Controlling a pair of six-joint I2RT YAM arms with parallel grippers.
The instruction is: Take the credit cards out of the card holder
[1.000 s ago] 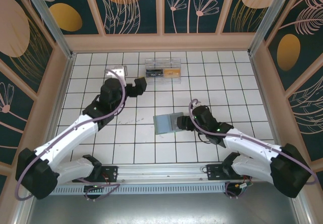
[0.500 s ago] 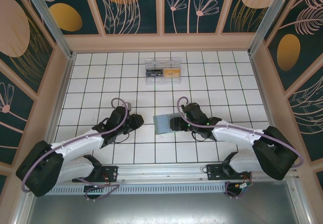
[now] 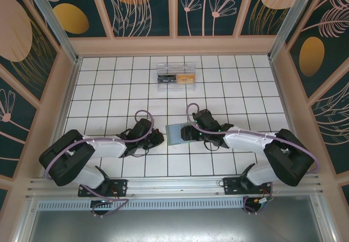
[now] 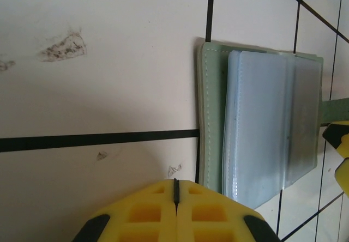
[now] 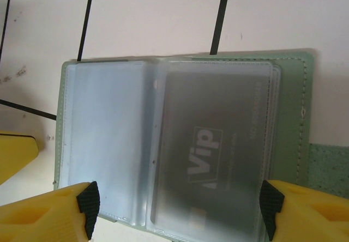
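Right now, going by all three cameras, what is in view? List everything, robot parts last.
card holder: one, grey-green outside, blue-grey sleeves inside, lying open at the table's centre
VIP card: one, dark grey, inside the holder's right-hand sleeve as the right wrist view shows it
clear plastic box: one, transparent, far centre of the table
black card: one, in the box's left half
gold card: one, in the box's right half
table: one, white tiles with black lines
wall panels: several, dark teal with gold and pink plant shapes, around the table
left tool: yellow fingers, shut, just left of the holder
right tool: yellow fingers, open, straddling the holder
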